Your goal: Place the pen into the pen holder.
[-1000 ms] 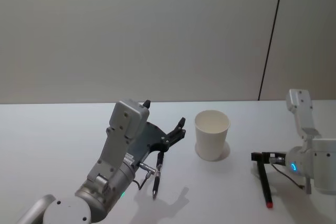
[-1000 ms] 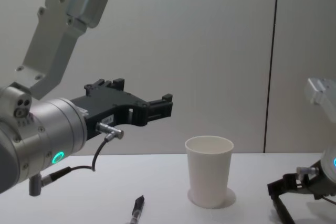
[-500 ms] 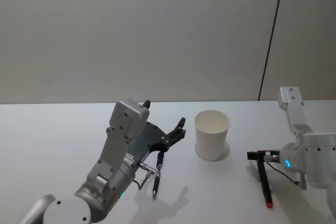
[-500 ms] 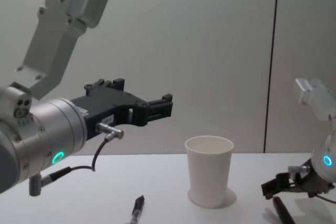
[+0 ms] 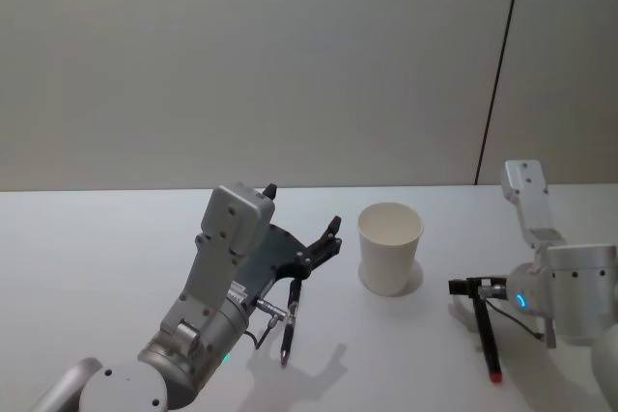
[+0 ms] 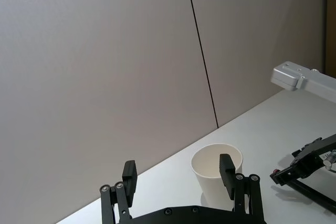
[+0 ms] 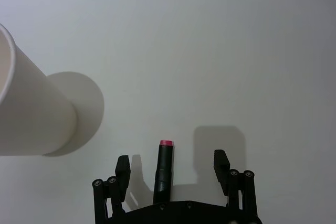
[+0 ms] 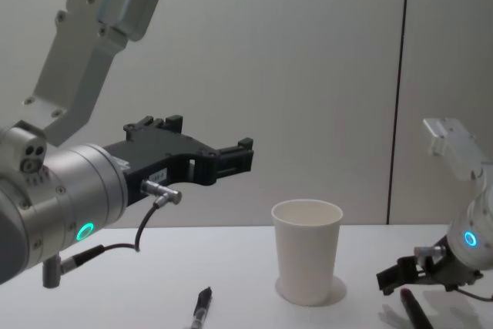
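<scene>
Straddling the light, stiff, likely slick pen (image 7: 164, 163) at four o'clock of the pen holder (image 5: 390, 253), my right tool (image 7: 171, 159) gapes wide for a mid-barrel pinch; left tool (image 6: 178, 166) hovers wide at nine.

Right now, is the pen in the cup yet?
Not yet. Done: nothing, the cup looks empty. In hand: the right claw, open, straddles the red-tipped pen lying on the table, not gripping it. Left: grip, lift, drop it in the cup. The left claw hangs open left of the cup, near a black pen.
</scene>
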